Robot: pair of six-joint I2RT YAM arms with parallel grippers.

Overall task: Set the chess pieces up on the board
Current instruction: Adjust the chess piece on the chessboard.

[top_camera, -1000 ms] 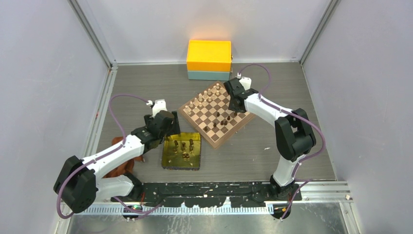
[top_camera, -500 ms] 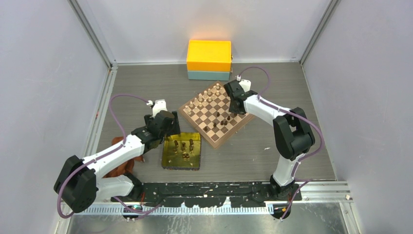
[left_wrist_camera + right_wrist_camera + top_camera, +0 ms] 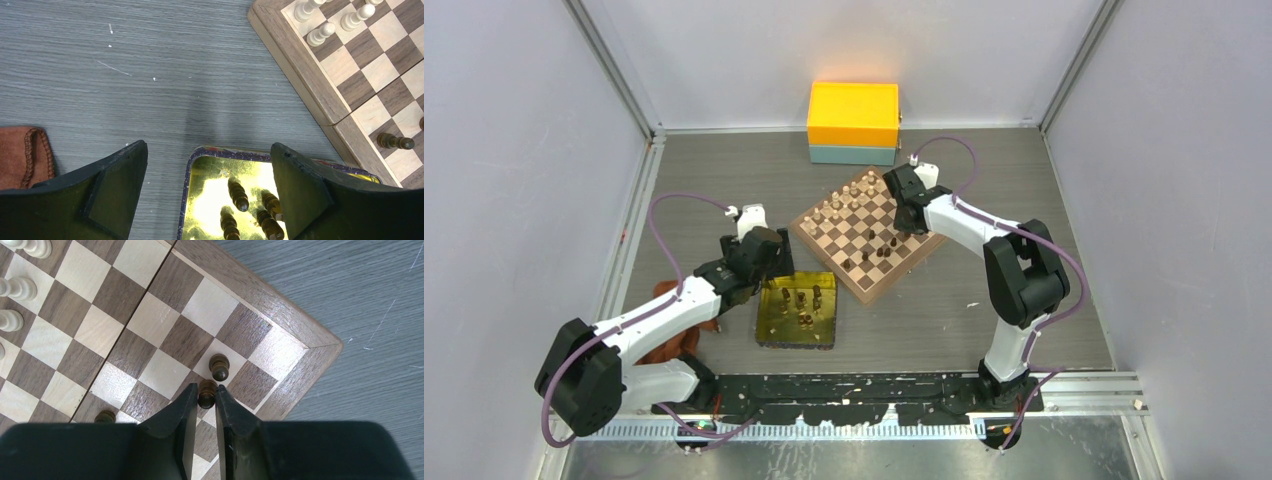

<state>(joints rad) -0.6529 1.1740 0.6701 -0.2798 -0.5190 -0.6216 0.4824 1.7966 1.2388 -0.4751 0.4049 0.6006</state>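
Grey wood-grain tabletop (image 3: 724,180) with an orange-and-teal box (image 3: 853,113) at its far edge. The chessboard (image 3: 856,228) lay turned corner-on to the arms, and the gold tray (image 3: 774,320) sat just beside its near-left edge. A brown leather pouch (image 3: 20,155) lay left of the tray. The left hand (image 3: 207,150) hung over the tray's far rim with its fingers spread wide, holding nothing. The right hand (image 3: 206,392) was low over the board's right corner, its fingers pressed in on either side of one dark-brown chessman (image 3: 207,388), pinching it at the head. This piece stood on the board, one square in from the border. A second dark-brown chessman (image 3: 219,367) stood on the adjacent square, close beside the first. Several more dark-brown pieces (image 3: 238,192) stood upright in the tray, while others (image 3: 884,248) stood loosely grouped on the board's near half. The pale chessmen (image 3: 320,34) lined the far-left edge. Handling, as judged: turned wood, light, rigid and smooth, top-heavy on a narrow base and so easily toppled. The piece is probably best taken squarely across the head or neck, with care not to brush its neighbour.
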